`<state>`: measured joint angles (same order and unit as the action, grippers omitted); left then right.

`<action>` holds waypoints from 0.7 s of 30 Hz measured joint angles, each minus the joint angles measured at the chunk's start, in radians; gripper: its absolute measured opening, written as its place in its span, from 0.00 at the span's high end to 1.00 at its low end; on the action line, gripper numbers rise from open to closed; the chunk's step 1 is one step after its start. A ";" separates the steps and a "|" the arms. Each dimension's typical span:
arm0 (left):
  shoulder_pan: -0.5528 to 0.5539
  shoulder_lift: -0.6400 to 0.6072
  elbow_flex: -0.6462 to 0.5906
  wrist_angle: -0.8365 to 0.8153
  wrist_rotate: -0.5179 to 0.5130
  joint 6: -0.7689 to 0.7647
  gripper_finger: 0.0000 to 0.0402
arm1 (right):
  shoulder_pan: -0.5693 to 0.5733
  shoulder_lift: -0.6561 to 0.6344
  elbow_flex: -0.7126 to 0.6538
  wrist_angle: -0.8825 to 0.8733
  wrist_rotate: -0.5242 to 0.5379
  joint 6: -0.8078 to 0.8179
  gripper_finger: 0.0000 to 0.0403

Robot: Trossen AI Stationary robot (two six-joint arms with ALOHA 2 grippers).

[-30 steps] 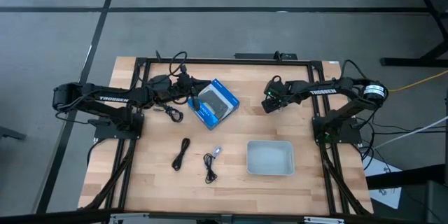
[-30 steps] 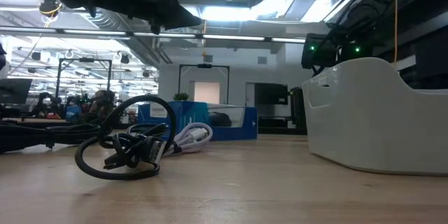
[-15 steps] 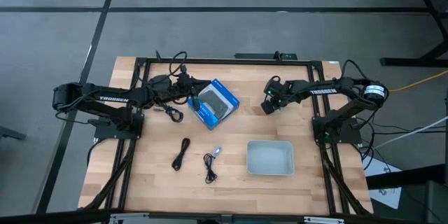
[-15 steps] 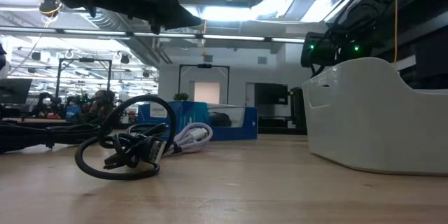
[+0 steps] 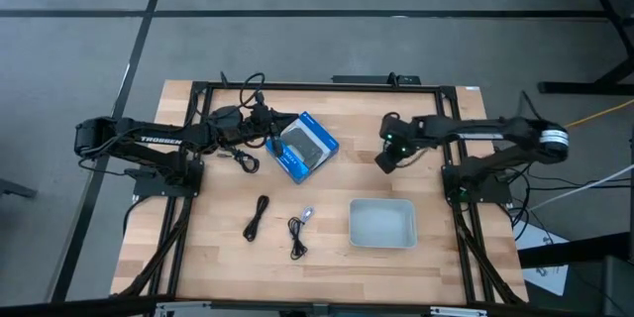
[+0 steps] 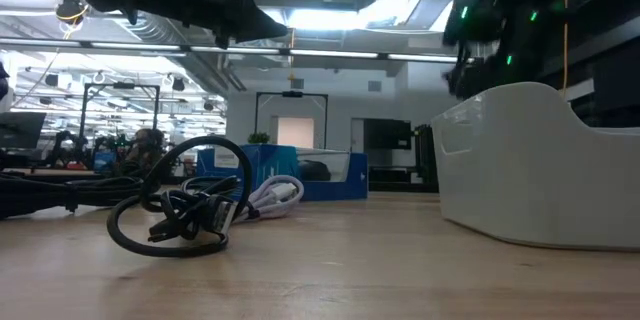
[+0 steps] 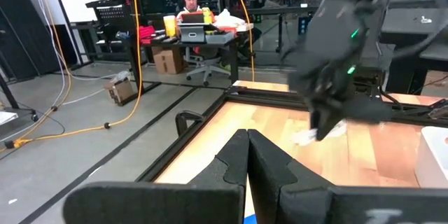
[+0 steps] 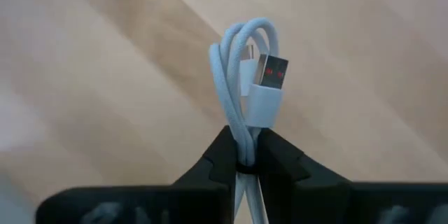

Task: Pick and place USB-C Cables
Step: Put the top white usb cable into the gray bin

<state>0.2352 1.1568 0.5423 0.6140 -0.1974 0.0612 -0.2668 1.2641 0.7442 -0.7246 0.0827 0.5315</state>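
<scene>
Left of the blue-and-black flat box (image 5: 303, 146), the left gripper (image 5: 265, 119) sits at the box's far-left corner, its fingers (image 7: 246, 155) pressed together on nothing. A black coiled cable (image 5: 244, 160) lies on the wooden table (image 5: 327, 259) just left of the box. Two more lie nearer the front edge — a straight black bundled cable (image 5: 258, 217) and a black cable with a pale plug end (image 5: 298, 234), both below the box. The white rectangular bin (image 5: 382, 224) stands to the box's lower right. Right of the box, above the bin's far side, the right gripper (image 8: 247, 155) is clamped on a whitish looped USB cable (image 8: 246, 77) — the loop and its white plug stick out past the fingertips, clear of the table.
</scene>
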 joint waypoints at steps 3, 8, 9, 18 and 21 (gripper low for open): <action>0.000 0.000 0.000 0.000 0.000 0.000 1.00 | 0.075 -0.090 0.004 -0.035 0.010 0.057 0.90; 0.000 0.000 0.000 0.000 0.000 -0.005 1.00 | 0.264 -0.208 0.004 -0.031 -0.011 0.182 0.90; -0.001 0.000 0.000 0.000 0.000 -0.007 1.00 | 0.307 -0.223 0.004 -0.030 -0.009 0.211 0.90; -0.001 0.000 0.000 0.000 0.000 -0.007 1.00 | 0.683 -0.227 0.004 0.143 -0.004 0.354 0.90; -0.001 0.000 0.000 0.000 0.001 -0.007 1.00 | 0.759 -0.204 0.005 0.186 0.029 0.353 0.90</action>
<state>0.2340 1.1568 0.5423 0.6136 -0.1969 0.0540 0.4918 1.0597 0.7490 -0.5388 0.1116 0.8843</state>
